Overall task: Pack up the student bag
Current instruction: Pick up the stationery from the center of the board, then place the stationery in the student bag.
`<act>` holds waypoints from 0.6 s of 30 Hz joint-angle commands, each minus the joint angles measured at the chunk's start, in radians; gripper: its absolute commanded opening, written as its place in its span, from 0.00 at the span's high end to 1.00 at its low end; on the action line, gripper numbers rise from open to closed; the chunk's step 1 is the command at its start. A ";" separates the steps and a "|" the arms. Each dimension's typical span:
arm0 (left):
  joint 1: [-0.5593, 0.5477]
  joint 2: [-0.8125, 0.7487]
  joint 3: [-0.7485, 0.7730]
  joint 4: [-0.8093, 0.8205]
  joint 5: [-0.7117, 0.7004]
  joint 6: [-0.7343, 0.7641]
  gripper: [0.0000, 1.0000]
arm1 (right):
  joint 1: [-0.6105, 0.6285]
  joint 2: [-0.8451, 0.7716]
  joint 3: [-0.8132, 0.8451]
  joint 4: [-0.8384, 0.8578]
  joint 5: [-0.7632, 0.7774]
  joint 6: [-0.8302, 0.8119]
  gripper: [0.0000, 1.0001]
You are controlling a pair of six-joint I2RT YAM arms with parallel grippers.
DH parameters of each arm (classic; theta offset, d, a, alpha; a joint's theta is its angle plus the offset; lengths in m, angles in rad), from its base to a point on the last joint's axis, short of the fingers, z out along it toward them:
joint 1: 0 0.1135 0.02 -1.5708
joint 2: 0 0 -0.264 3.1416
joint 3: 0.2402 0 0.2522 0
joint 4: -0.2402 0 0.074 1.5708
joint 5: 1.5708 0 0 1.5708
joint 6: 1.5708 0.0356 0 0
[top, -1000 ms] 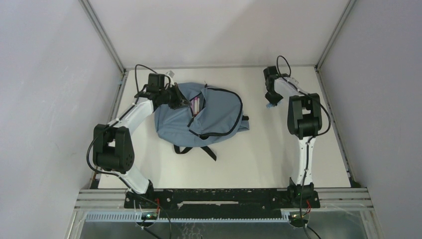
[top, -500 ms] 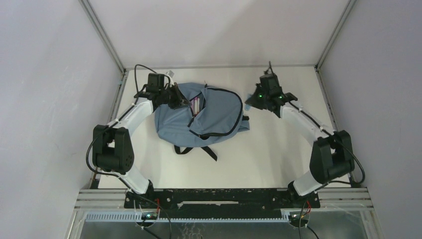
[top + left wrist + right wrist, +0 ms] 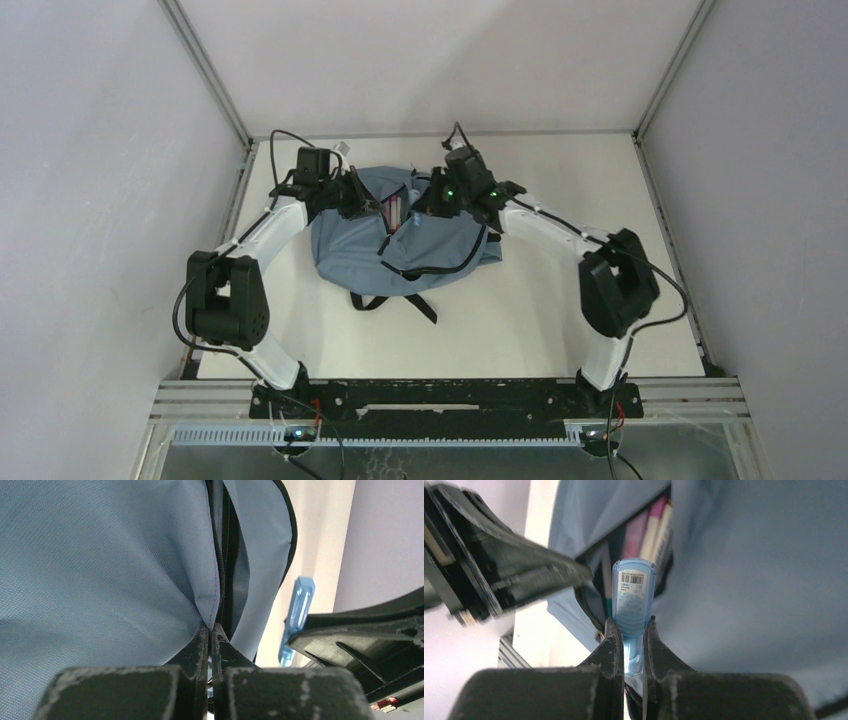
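top external view shows you the student bag (image 3: 430, 245) lying on the table (image 3: 540, 310), left of centre and towards the far side, with both arms reaching in to its top end. your left hand (image 3: 362, 203) sits at the left lip of the main opening. the left wrist view makes the reason plain: its fingers are pressed together on the fabric edge just beside the zip (image 3: 216, 555), pinching the cloth so the mouth is pulled apart rather than sagging flat.

in the right wrist view your right hand (image 3: 633, 630) is pinching a small translucent blue plastic item (image 3: 634, 597) by its lower end. the barcoded end points ahead, straight at the dark gap of the opening. pink and cream items (image 3: 655, 527) already stand inside that gap, so the bag looks partly packed and this reads as one more thing going in.

holding the blue item by its tail leaves the leading end free to enter first, which suits a narrow slot. you will likely need to carry it forward between the lip and the things already inside. watch the black body of the left hand close on the left of that view: the two hands are near each other, and a snag on the lip could tip the item in your grip.
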 commanded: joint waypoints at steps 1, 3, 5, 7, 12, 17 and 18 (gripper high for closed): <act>-0.007 -0.070 -0.015 0.036 0.069 -0.013 1.00 | 0.029 0.116 0.199 -0.023 0.017 0.072 0.91; -0.007 -0.071 -0.014 0.035 0.071 -0.010 1.00 | 0.035 0.183 0.290 -0.086 0.036 0.092 0.90; -0.007 -0.076 -0.015 0.033 0.071 -0.008 1.00 | 0.041 0.237 0.356 -0.130 0.057 0.107 0.85; -0.007 -0.077 -0.015 0.033 0.072 -0.008 1.00 | 0.048 0.272 0.393 -0.155 0.073 0.118 0.83; -0.008 -0.077 -0.015 0.032 0.071 -0.006 1.00 | 0.062 0.313 0.433 -0.183 0.086 0.132 0.73; -0.007 -0.068 -0.019 0.033 0.069 -0.008 1.00 | 0.067 0.306 0.429 -0.192 0.090 0.125 0.49; -0.007 -0.067 -0.020 0.035 0.070 -0.009 1.00 | 0.067 0.301 0.423 -0.193 0.090 0.122 0.42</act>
